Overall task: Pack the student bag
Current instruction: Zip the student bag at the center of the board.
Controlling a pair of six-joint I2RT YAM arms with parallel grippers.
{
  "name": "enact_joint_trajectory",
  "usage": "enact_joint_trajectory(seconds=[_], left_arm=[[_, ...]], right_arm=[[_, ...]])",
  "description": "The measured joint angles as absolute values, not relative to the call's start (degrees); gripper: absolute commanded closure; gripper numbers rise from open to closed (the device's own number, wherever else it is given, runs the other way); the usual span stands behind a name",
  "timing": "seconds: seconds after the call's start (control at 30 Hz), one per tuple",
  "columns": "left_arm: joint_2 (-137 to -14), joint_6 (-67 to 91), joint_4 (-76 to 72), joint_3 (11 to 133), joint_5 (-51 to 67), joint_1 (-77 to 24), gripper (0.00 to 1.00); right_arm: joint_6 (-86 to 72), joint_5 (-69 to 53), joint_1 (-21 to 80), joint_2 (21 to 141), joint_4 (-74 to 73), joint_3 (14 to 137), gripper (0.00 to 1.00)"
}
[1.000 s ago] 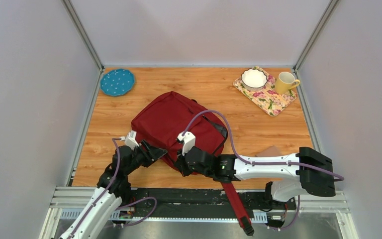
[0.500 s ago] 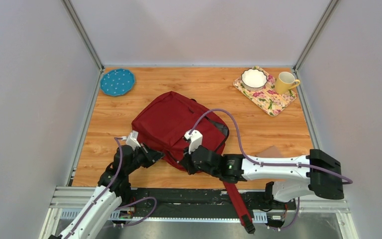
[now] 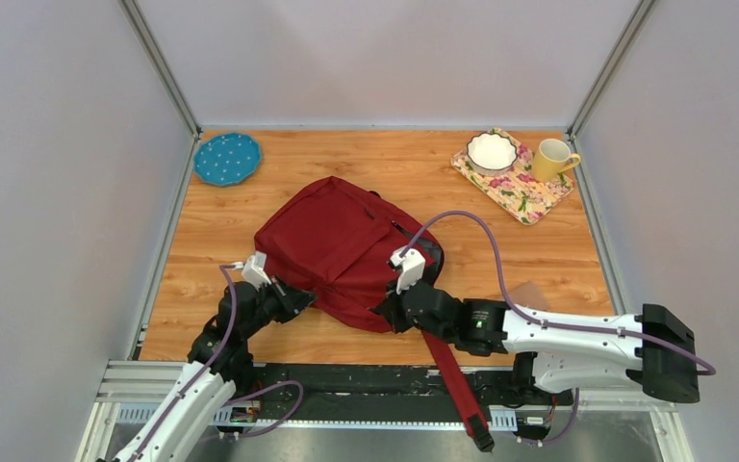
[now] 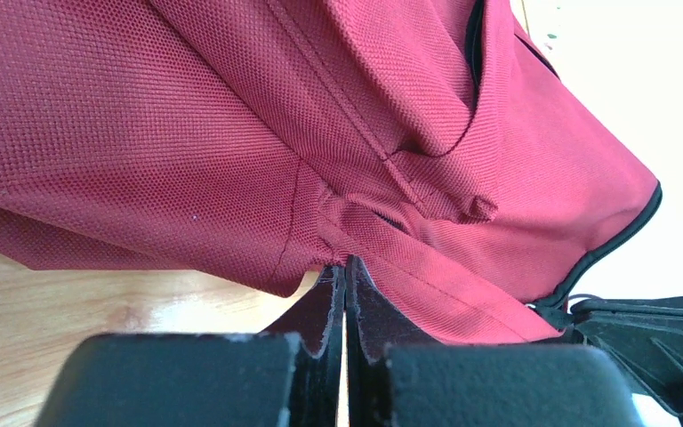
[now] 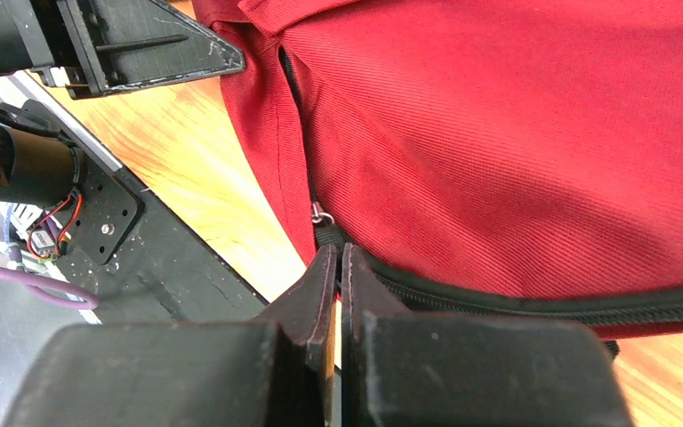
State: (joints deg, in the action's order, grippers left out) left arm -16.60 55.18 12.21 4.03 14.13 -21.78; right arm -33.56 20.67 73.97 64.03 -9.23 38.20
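My left claw (image 4: 345,265) pinches the bag (image 3: 332,245) by its hem; right claw (image 5: 339,253) clamps its zip tab (image 5: 325,233). Limp cloth: seams grip best.

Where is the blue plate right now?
In the top view, the blue plate sits in the far left corner of the table, beyond the bag and to its left.

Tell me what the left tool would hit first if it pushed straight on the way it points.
The backpack: the left tool is shut with its tips right at the red fabric's lower edge, apparently pinching it, so nothing else lies between.
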Motion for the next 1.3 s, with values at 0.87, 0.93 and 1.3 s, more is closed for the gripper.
enact_joint_trajectory(seconds=[0.87,0.93,1.3], left_arm=[[-18.3,49.1,30.5,21.4,19.2,-18.0,0.24],[-16.3,52.3,30.4,20.5,21.3,-18.0,0.24],[-11.3,63.0,32.8,15.2,24.8,-19.3,0.23]], right_arm=[[-34.1,18.0,73.0,60.9,-7.4,36.1,1.0],[-34.2,17.6,73.0,61.2,-6.7,36.1,1.0],[-34.6,17.0,73.0,62.8,-5.1,36.1,1.0]])
